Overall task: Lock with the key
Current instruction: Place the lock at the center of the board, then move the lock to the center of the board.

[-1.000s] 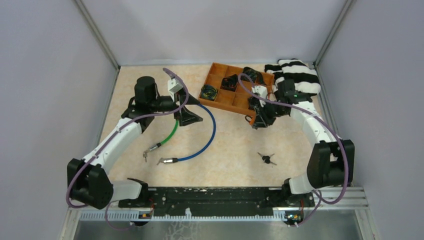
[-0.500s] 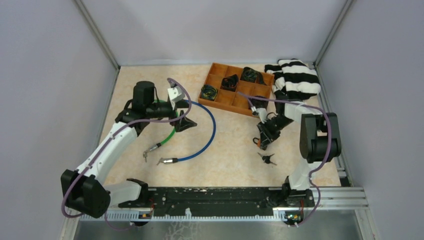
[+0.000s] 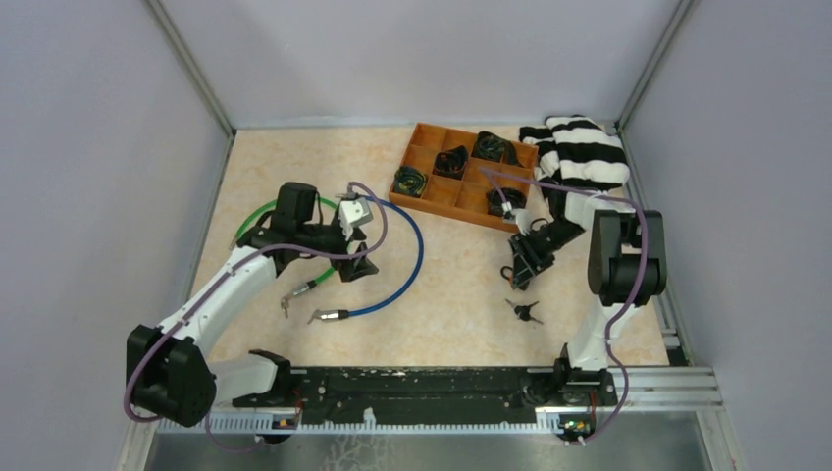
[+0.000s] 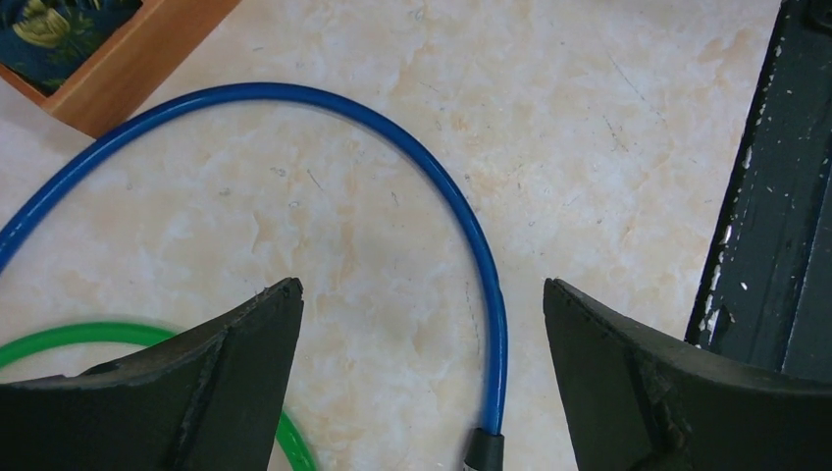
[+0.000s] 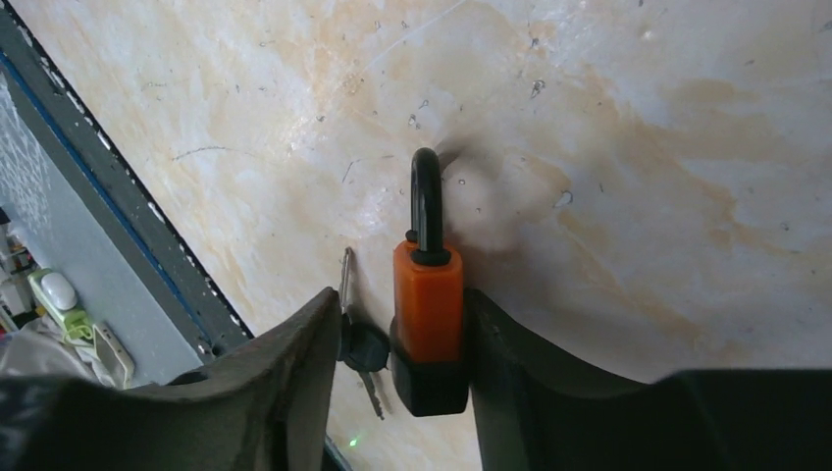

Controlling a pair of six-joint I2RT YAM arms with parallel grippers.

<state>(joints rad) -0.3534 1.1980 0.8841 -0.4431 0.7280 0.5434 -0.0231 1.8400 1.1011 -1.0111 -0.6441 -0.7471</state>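
- Since the right arm came down from the tray (image 3: pixel 439 207), the right gripper (image 5: pixel 402 314) has loosened: only one finger touches the padlock (image 5: pixel 428 294), so I judge it is being set down.
- Orange body, black shackle, lying just beside the keys (image 5: pixel 359 345).
- Left gripper (image 4: pixel 422 304) gapes empty.

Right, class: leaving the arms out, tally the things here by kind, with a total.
Cables: 2, blue cable and green cable
Orange padlock: 1
Key bunch: 1
Orange tray: 1
Striped cloth: 1
Total: 10
Dark items in the tray: 4.
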